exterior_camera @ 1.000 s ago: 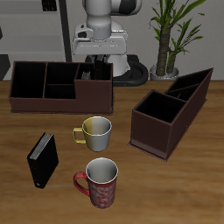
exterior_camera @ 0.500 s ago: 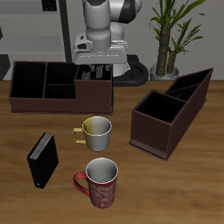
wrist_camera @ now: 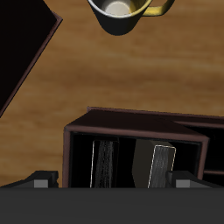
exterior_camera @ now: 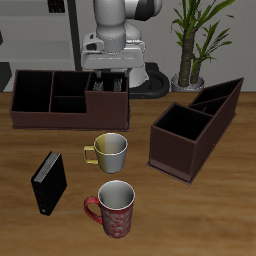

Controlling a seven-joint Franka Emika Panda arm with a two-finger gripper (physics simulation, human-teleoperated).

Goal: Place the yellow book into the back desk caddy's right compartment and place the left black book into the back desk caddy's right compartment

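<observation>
In the exterior view the gripper [exterior_camera: 108,77] hangs above the right compartment [exterior_camera: 108,100] of the back desk caddy [exterior_camera: 40,110]; whether its fingers are spread I cannot tell. A black book [exterior_camera: 48,182] stands well away from the caddy. In the wrist view the yellow book [wrist_camera: 159,164] and another black book [wrist_camera: 106,164] stand inside that compartment, beside each other.

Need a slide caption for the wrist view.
Tool's view down into the back desk caddy's right compartment, books inside, yellow-and-white mug beyond.

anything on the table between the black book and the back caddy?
Nothing: bare wood between the black book and the back desk caddy, seen in the exterior view.
</observation>
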